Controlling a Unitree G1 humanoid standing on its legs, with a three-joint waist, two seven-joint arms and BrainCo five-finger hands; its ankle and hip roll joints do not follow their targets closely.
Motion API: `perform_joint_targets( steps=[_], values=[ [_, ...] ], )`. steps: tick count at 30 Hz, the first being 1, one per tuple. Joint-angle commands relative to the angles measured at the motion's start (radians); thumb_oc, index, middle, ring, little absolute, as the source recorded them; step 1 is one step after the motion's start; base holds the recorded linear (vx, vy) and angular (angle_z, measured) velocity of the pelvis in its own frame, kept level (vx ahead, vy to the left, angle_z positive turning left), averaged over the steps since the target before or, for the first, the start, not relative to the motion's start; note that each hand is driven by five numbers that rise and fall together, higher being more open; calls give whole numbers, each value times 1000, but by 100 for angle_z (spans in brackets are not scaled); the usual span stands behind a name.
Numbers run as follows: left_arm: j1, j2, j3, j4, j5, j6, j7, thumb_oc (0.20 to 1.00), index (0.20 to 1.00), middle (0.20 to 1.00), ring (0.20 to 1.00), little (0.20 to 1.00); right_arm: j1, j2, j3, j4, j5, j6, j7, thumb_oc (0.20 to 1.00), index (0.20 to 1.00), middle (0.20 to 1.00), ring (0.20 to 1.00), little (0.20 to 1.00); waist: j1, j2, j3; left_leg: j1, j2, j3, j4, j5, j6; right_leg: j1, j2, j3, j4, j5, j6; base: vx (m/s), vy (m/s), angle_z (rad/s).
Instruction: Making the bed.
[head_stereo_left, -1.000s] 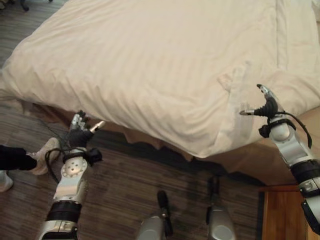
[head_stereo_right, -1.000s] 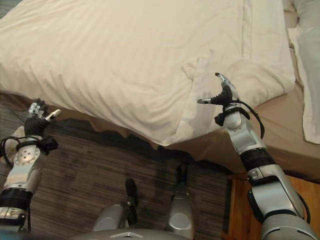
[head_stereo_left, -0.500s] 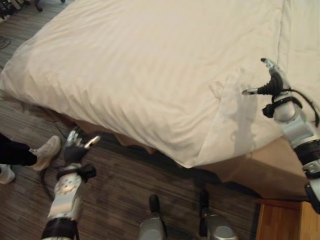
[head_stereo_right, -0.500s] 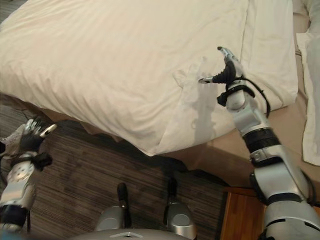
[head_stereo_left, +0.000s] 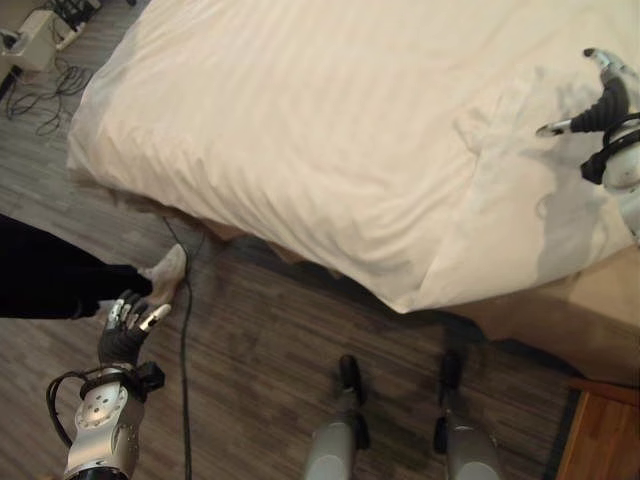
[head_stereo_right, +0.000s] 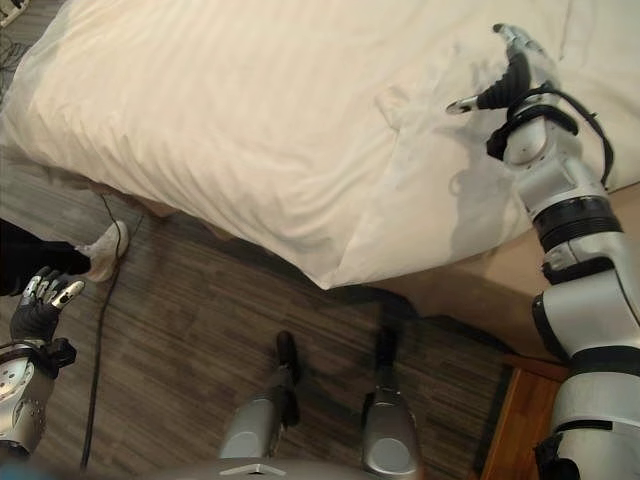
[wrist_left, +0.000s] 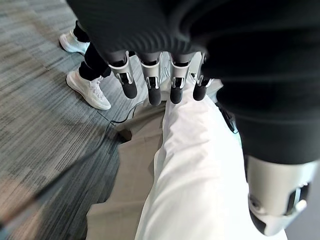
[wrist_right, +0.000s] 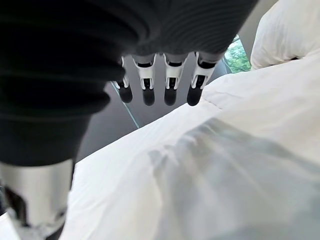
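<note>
A white striped duvet (head_stereo_left: 300, 120) covers the bed, and its near corner (head_stereo_left: 405, 290) hangs over the tan bed base (head_stereo_left: 560, 310). A small fold (head_stereo_left: 480, 125) stands up in the duvet near the right side. My right hand (head_stereo_left: 603, 105) hovers open just right of that fold, fingers straight and thumb out, holding nothing; its fingers (wrist_right: 170, 87) show above the duvet (wrist_right: 225, 165). My left hand (head_stereo_left: 125, 335) is open low at the left over the floor, well clear of the bed's edge, with its straight fingers (wrist_left: 152, 87) empty.
A person's dark trouser leg (head_stereo_left: 50, 285) and white shoe (head_stereo_left: 165, 272) stand on the floor close to my left hand. A wooden nightstand (head_stereo_left: 600, 440) sits at the lower right. A white pillow (wrist_right: 285, 30) lies at the bed's head. A pale box with cables (head_stereo_left: 30, 35) is at the far left.
The whole view has shifted. My right hand has reached further over the duvet beside the fold. My left hand has moved away from the bed's edge.
</note>
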Motion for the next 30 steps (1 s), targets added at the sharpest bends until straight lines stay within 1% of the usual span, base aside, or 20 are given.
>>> perform_joint_targets(
  steps=[1, 2, 3, 5, 9, 11, 12, 14, 15, 16, 17, 19, 21, 22, 23, 24, 26, 27, 28, 30],
  values=[
    [-113, 103, 40, 18, -51, -74, -3, 1000, 1000, 1000, 1000, 1000, -202, -20, 72, 17, 76, -57, -60, 1000, 1000, 1000, 1000, 1000, 0, -65, 44, 54, 62, 52, 6, 25, -123, -32, -77, 27, 15, -133, 54, -107, 37, -6],
    [-116, 97, 39, 23, -54, -75, -4, 1000, 1000, 1000, 1000, 1000, -207, -16, 73, 31, 86, -60, -61, 947, 947, 947, 947, 947, 2, -57, 43, 36, 59, 53, 6, 26, -124, -50, -81, 36, 15, -130, 56, -98, 46, -7],
    [-119, 91, 42, 30, -61, -76, -4, 1000, 1000, 1000, 1000, 1000, -209, -16, 75, 43, 101, -60, -57, 598, 598, 598, 598, 598, 5, -51, 38, 14, 58, 46, 6, 29, -130, -73, -87, 46, 15, -128, 59, -95, 27, -9],
    [-121, 74, 36, 34, -61, -76, -1, 1000, 1000, 1000, 1000, 1000, -183, -7, 64, 58, 126, -53, -51, 200, 200, 200, 200, 200, 5, -46, 24, -15, 54, 25, 6, 11, -132, -109, -86, 62, 15, -124, 62, -63, 6, -21],
    [-101, 51, 53, 36, -47, -76, 7, 1000, 1000, 1000, 1000, 1000, -102, 0, 47, 12, 131, -37, -23, 200, 200, 200, 200, 200, 0, -48, 24, 4, 42, -22, 6, -23, -126, -110, -74, 98, 15, -124, 64, -49, 20, -12],
    [-61, 31, 70, 16, -38, -70, 7, 1000, 1000, 1000, 1000, 1000, 13, -3, -19, -77, 131, -28, -28, 200, 200, 200, 200, 200, -5, -64, 34, 52, 11, -47, 6, -63, -93, -92, -69, 122, 15, -115, 63, -24, 71, -4],
    [-54, 19, 75, 4, -33, -69, 5, 1000, 1000, 1000, 1000, 1000, 60, 8, -51, -116, 131, -33, -37, 200, 200, 200, 200, 200, -13, -76, 43, 91, -5, -47, 20, -104, -75, -76, -73, 133, 15, -114, 62, -50, 55, -18],
    [-31, -4, 94, -31, -13, -59, -3, 1000, 1000, 1000, 1000, 1000, 193, 2, -146, -258, 100, -28, -35, 200, 200, 200, 200, 200, -29, -123, 70, 121, -63, -82, 187, -231, -42, -43, -88, 153, 15, -90, 59, -118, 15, -41],
    [-30, -16, 107, -36, -10, -55, -2, 1000, 1000, 1000, 1000, 1000, 276, -1, -209, -324, 99, -26, -32, 200, 200, 200, 200, 200, -39, -143, 79, 141, -91, -99, 238, -270, -32, -22, -89, 153, 16, -85, 54, -125, 72, -33],
    [-224, -72, -4, -21, 123, -38, 107, 1000, 1000, 1000, 1000, 1000, 462, 76, -292, -422, 31, -4, -40, 200, 200, 200, 200, 200, -124, -192, 75, 217, -97, -33, 281, -344, -9, 18, -87, 156, 16, -80, 61, -83, 77, 1],
    [-227, -71, -9, -21, 124, -38, 108, 1000, 1000, 1000, 1000, 1000, 470, 75, -300, -427, 30, -2, -40, 200, 200, 200, 200, 200, -120, -195, 76, 219, -100, -32, 279, -340, -8, 17, -89, 158, 15, -78, 61, -62, 151, 27],
    [-295, -110, -17, 0, 104, -25, 117, 1000, 1000, 1000, 1000, 1000, 548, 85, -355, -410, 7, 0, -55, 200, 200, 200, 200, 200, -150, -215, 61, 291, -111, 28, 238, -379, 24, 46, -81, 153, 17, -72, 76, -81, 157, 17],
    [-339, -123, -52, 51, 98, -16, 131, 1000, 1000, 1000, 1000, 1000, 654, 128, -399, -404, 19, 7, -50, 200, 200, 200, 200, 200, -173, -252, 54, 352, -132, 52, 179, -385, 51, 50, -83, 156, 31, -51, 94, -185, 187, -31],
    [-364, -122, -69, 63, 103, -13, 135, 1000, 1000, 1000, 1000, 1000, 698, 148, -423, -399, 25, 12, -46, 200, 200, 200, 200, 200, -182, -276, 54, 373, -144, 55, 147, -373, 63, 39, -84, 147, 64, -39, 110, -153, 116, -35],
    [-365, -121, -70, 63, 103, -13, 135, 1000, 1000, 1000, 1000, 1000, 700, 149, -426, -400, 25, 12, -46, 200, 200, 200, 200, 200, -181, -281, 53, 373, -148, 56, 142, -367, 63, 36, -87, 149, 65, -36, 109, -280, 60, -27],
    [-391, -124, -102, 98, 131, 5, 144, 1000, 1000, 1000, 1000, 1000, 756, 202, -443, -364, 41, 21, -39, 200, 200, 200, 200, 200, -187, -317, 67, 398, -145, 70, 92, -337, 71, 18, -95, 142, 148, -21, 149, -302, 14, -28],
    [-402, -134, -132, 126, 152, 11, 137, 1000, 1000, 1000, 1000, 1000, 822, 256, -454, -323, 50, 19, -42, 200, 200, 200, 200, 200, -188, -333, 81, 411, -138, 69, 56, -303, 74, 12, -91, 144, 214, -43, 161, -348, 26, -48],
    [-399, -145, -144, 129, 153, 17, 138, 1000, 1000, 1000, 1000, 1000, 848, 292, -462, -299, 60, 19, -49, 912, 912, 912, 912, 912, -187, -336, 82, 409, -136, 68, 52, -296, 79, 19, -90, 146, 245, -64, 150, -283, 39, -44],
    [-397, -154, -153, 132, 161, 20, 141, 1000, 1000, 1000, 1000, 1000, 867, 319, -464, -275, 74, 15, -52, 1000, 1000, 1000, 1000, 1000, -184, -334, 86, 403, -130, 73, 57, -294, 89, 33, -92, 143, 296, -90, 133, -250, 21, -14],
    [-376, -166, -157, 128, 179, 25, 149, 1000, 1000, 1000, 1000, 1000, 907, 370, -468, -216, 71, 14, -66, 1000, 1000, 1000, 1000, 1000, -166, -330, 83, 387, -122, 81, 64, -288, 100, 57, -118, 134, 382, -112, 101, -225, -55, -33]
  ],
)
